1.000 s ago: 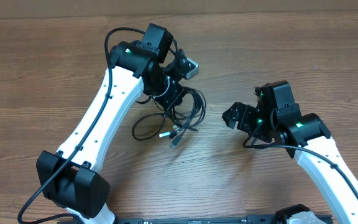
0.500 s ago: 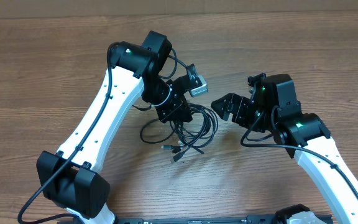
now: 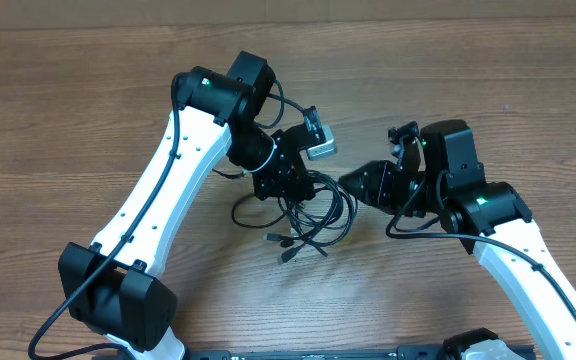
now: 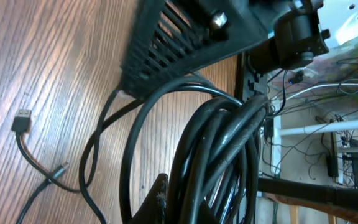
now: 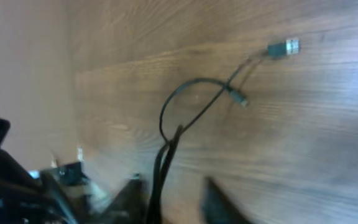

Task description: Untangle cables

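Two arms now meet at the cables [image 3: 313, 212], a small black coil held above the tabletop [image 3: 88, 100]. A second ago the right pincer [image 3: 353, 184] was well apart from the coil. It has since closed in and now sits at the coil's right edge. The left pincer [image 3: 286, 185] is on the coil's upper left side and has dragged it toward the other arm. Its wrist view shows thick strands bunched close against the finger, so I judge it clenched on the cables. The right pincer's fingers look spread in its blurred wrist view, with one strand running up between them, but they are closing on it. The plug tips [image 3: 280, 248] trail free just below the coil's left side. As I read it, the coil is now within both arms' reach. The likely next step is for the right pincer to take a strand and draw it away from the coil while the left one anchors the rest.
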You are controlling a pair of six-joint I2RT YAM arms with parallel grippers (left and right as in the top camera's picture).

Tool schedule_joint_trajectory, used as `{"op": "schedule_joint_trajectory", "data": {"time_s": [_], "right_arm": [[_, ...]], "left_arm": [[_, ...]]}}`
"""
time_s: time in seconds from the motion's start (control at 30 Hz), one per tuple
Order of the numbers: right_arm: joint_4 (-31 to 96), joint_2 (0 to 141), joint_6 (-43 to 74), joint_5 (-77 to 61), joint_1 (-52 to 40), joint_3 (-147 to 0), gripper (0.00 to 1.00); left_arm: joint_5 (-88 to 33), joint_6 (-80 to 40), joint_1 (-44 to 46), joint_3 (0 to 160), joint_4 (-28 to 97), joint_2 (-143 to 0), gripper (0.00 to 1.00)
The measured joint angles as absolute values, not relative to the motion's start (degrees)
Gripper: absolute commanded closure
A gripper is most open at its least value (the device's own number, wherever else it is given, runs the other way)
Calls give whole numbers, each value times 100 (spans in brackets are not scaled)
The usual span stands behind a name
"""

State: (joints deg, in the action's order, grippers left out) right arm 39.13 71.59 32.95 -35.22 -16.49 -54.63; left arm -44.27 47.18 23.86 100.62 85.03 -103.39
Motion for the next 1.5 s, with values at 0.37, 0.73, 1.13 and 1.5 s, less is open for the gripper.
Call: {"op": "schedule_joint_trajectory", "data": {"time_s": [0.37,0.73,1.13,1.5], "right_arm": [[5352,7188,3308,-2547,-1653,-5463,96],[6237,7196,3824,198,-1081,-5461,96],[3662,7201,2305,-3210,-1004,-5457,59],[2414,7201,1708,-4228,-1562,-5457,69]], "left_arm": [[-4209,4499,2259,10062,8252,-10339,96],[-3487,2915,1492,10064,7411,-10339,95],[-3811,2130,1634,10064,7155,-10339,92],[-4180,2598,2001,10064,7590,-10339,96]]}}
